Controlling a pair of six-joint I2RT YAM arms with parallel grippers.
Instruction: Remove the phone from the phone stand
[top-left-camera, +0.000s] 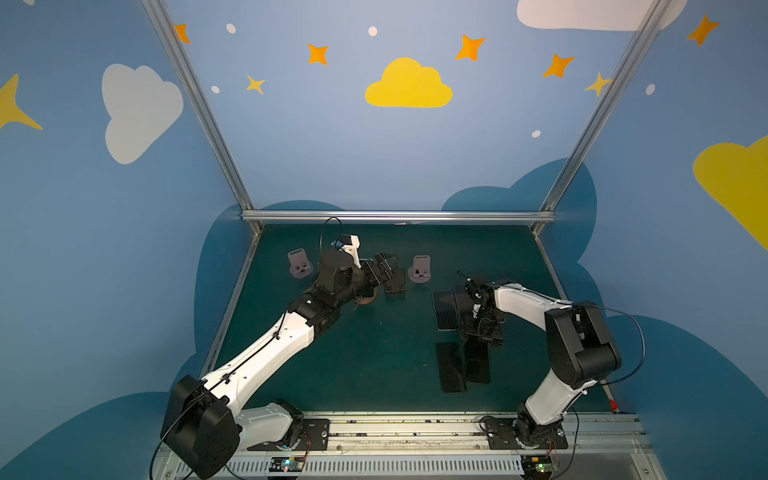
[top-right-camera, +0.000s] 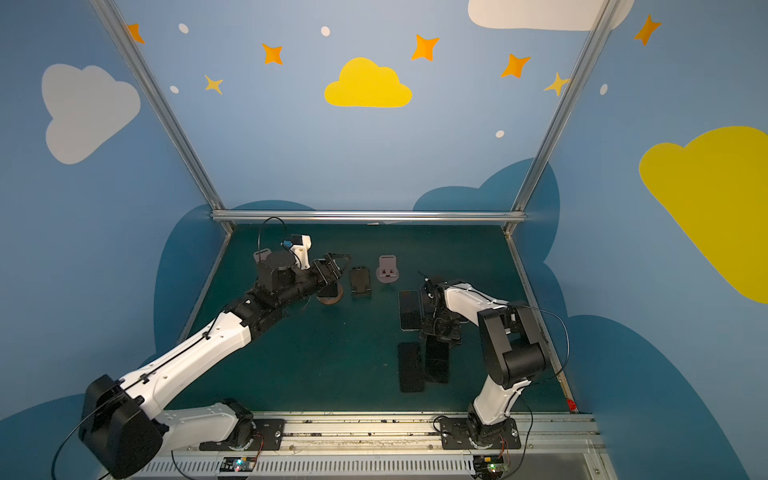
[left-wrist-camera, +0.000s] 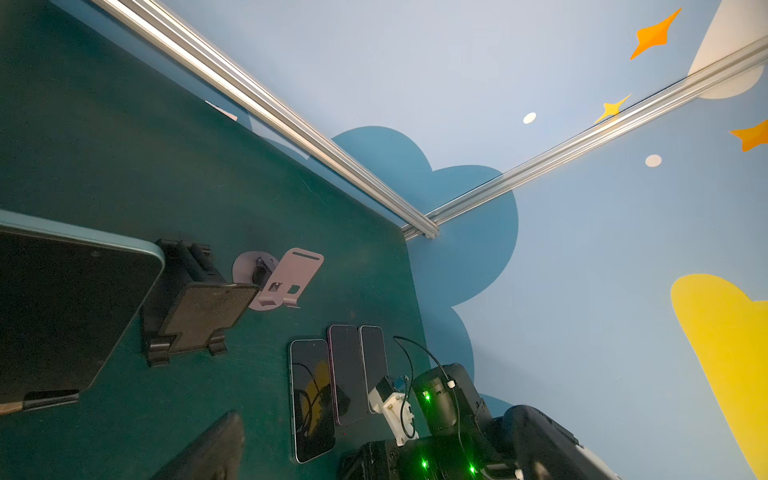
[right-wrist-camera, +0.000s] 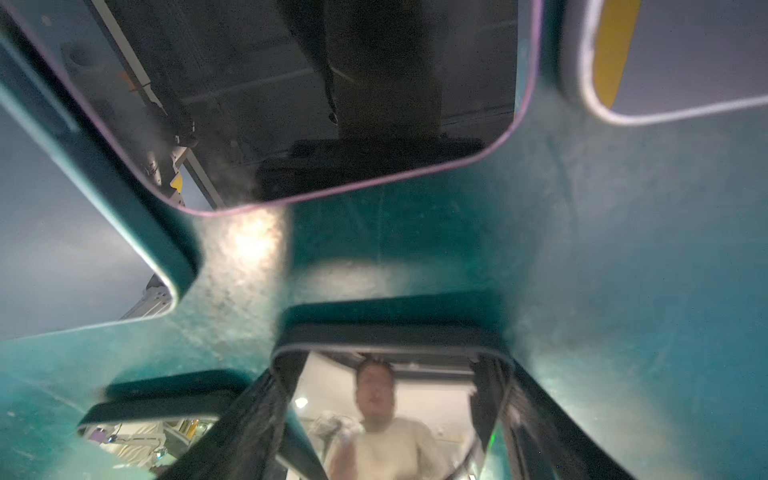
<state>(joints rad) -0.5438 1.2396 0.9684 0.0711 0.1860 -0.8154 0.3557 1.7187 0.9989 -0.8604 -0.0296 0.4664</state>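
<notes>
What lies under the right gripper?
A phone, flat on the table, between the fingers of the right gripper. In both top views the gripper hides its far end.

my left arm (top-left-camera: 266, 353) and right arm (top-left-camera: 519, 299): white shells, chunky black joints, thin black cables (top-left-camera: 643, 343) looping off, green leds (top-left-camera: 539, 468) by their bases (top-left-camera: 498, 436).

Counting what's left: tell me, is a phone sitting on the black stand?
No, in the left wrist view the black stand shows its bare back plate, no phone on it.
</notes>
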